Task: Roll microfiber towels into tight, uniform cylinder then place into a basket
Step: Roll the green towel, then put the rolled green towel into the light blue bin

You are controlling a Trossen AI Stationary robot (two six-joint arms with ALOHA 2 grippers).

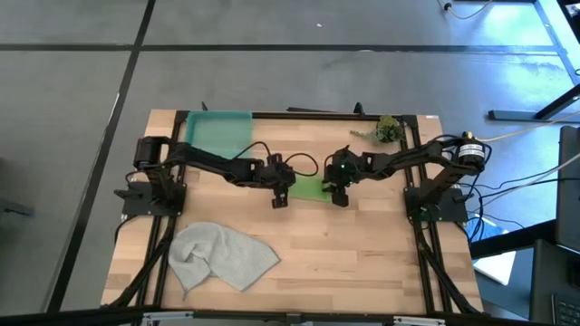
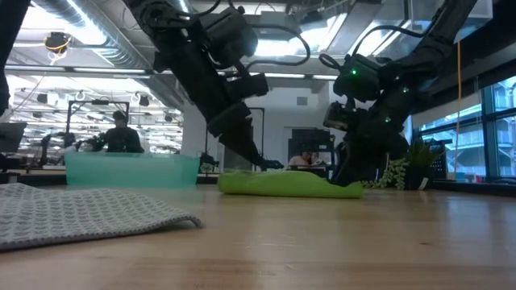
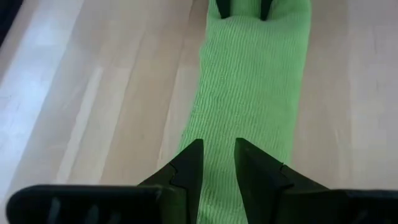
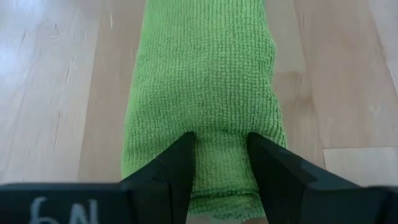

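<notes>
The lime green towel (image 1: 309, 188) lies as a long flattened roll on the table's middle, running left to right. My right gripper (image 4: 221, 163) is down on its right end and shut on it; the low view shows it there too (image 2: 355, 173). My left gripper (image 3: 217, 165) hangs just above the roll's left end (image 2: 242, 181), its fingers a narrow gap apart with nothing between them. The pale grey towel (image 1: 220, 256) lies crumpled at the near left. The teal basket (image 1: 217, 134) stands at the far left. My right gripper pinches the top of the roll's right end (image 4: 221, 146) between its two fingers (image 4: 177, 165), which sink into the cloth on either side of a raised bulge. The fingers slant down from the table's right and lie along the roll. The roll rests on the table.
A small leafy plant sprig (image 1: 385, 129) lies at the far right corner. Bare wood stretches between the green roll and the near edge, right of the grey towel. Beyond the table the low view shows a room with a seated person (image 2: 121, 133).
</notes>
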